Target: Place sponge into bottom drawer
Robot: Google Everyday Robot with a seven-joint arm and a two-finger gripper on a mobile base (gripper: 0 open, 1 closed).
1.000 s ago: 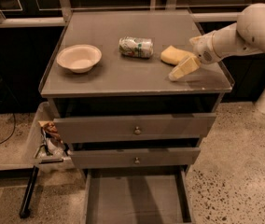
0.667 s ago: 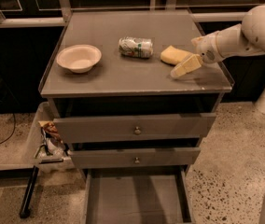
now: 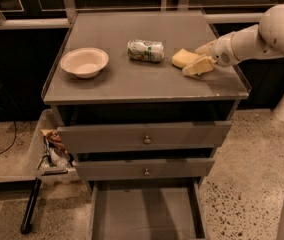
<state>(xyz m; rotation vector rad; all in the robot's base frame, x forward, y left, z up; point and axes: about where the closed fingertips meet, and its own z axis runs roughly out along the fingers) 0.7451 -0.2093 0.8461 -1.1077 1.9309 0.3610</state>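
Note:
The pale yellow sponge (image 3: 182,57) lies on the grey cabinet top (image 3: 132,84), right of the middle. My gripper (image 3: 194,60) reaches in from the right on a white arm. Its yellowish fingers (image 3: 198,67) are spread open, one by the sponge's front right edge and one behind it, close to or touching the sponge. The bottom drawer (image 3: 142,214) is pulled out at floor level below the cabinet, and its grey floor is bare.
A crushed can (image 3: 145,50) lies just left of the sponge and a pale bowl (image 3: 84,61) sits at the left of the top. Two drawer fronts with knobs (image 3: 144,140) stand slightly ajar. A bin with rubbish (image 3: 52,151) stands at the cabinet's left.
My gripper has shifted slightly to the right and begun closing beside the sponge. The sponge, can and bowl have not moved.

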